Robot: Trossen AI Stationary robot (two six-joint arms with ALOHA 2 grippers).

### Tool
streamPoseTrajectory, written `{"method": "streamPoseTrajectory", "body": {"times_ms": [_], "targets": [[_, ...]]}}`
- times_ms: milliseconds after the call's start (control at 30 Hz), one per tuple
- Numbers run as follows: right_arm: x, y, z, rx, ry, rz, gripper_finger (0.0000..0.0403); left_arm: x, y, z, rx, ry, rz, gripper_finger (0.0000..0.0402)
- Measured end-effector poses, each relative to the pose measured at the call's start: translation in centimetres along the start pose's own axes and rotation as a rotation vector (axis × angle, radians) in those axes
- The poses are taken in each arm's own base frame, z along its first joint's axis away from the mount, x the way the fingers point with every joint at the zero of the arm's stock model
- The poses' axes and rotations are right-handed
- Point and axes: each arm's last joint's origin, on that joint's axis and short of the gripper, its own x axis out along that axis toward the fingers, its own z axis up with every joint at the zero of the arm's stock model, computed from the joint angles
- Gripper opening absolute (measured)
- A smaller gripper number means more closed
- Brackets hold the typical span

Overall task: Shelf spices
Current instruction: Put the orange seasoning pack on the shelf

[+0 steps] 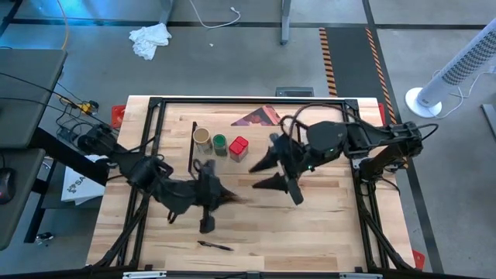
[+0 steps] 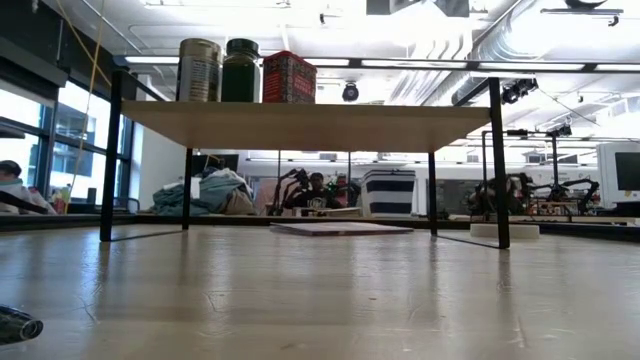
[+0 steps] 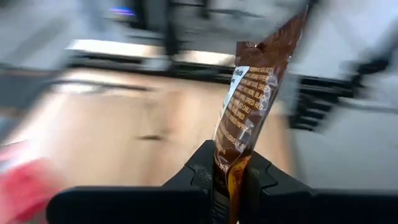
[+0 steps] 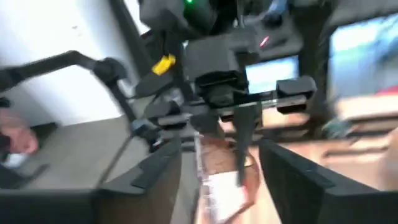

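brown packet (image 3: 245, 118) pinched upright in left gripper (image 3: 229, 177), above table

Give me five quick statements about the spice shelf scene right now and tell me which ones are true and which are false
1. Three spices stand on the shelf. True: a tan-topped jar, a green-lidded jar and a red tin stand in a row at one end.
2. The left gripper holds a brown packet. True: its fingers clamp the packet's lower end.
3. The right gripper is shut on the red tin. False: its fingers are spread with nothing between them, and the tin is on the shelf.
4. The packet already lies on the shelf. False: it is in the left gripper.
5. The green-lidded jar stands between the other two spices. True.
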Motion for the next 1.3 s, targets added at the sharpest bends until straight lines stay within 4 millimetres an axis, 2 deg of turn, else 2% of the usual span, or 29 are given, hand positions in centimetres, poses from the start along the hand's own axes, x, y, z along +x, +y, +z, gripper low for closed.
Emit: {"method": "streamPoseTrajectory", "body": {"times_ms": [100,200,267,367,467,667,767,867,1100,1300], "targets": [[-1.2,0.4,1.3,-0.103,-0.045,-0.041,0.0231,-3.1,1.8,-0.1,-0.053,-0.060,0.235,0.0021],[-2.4,0.6,2.2,-0.165,-0.053,-0.066,0.0237,-7.0,3.9,-0.5,-0.149,-0.170,0.434,0.0021],[-3.0,0.8,2.6,-0.193,-0.042,-0.076,0.0238,-9.1,5.1,-1.4,-0.218,-0.243,0.503,0.0021],[-3.5,0.8,2.8,-0.212,-0.038,-0.107,0.0238,-10.7,6.5,-3.1,-0.320,-0.320,0.546,0.0021],[-3.5,0.7,2.6,-0.195,-0.014,-0.123,0.0238,-10.2,7.3,-5.0,-0.372,-0.322,0.576,0.0021],[-3.2,0.3,1.5,-0.131,0.093,-0.151,0.0238,-6.3,8.3,-9.2,-0.399,-0.257,0.715,0.0021],[-3.2,0.3,1.4,-0.094,0.099,-0.157,0.0238,-5.2,9.5,-10.7,-0.460,-0.304,0.798,0.0021],[-3.3,0.3,1.4,-0.067,0.094,-0.162,0.0238,-4.9,10.6,-11.2,-0.481,-0.340,0.865,0.0020],[-3.3,0.2,1.4,-0.049,0.093,-0.168,0.0238,-4.2,12.3,-11.6,-0.467,-0.295,0.975,0.0020],[-3.2,0.1,1.4,-0.052,0.085,-0.196,0.0238,-3.4,13.4,-12.6,-0.567,-0.332,1.031,0.0020]]}}
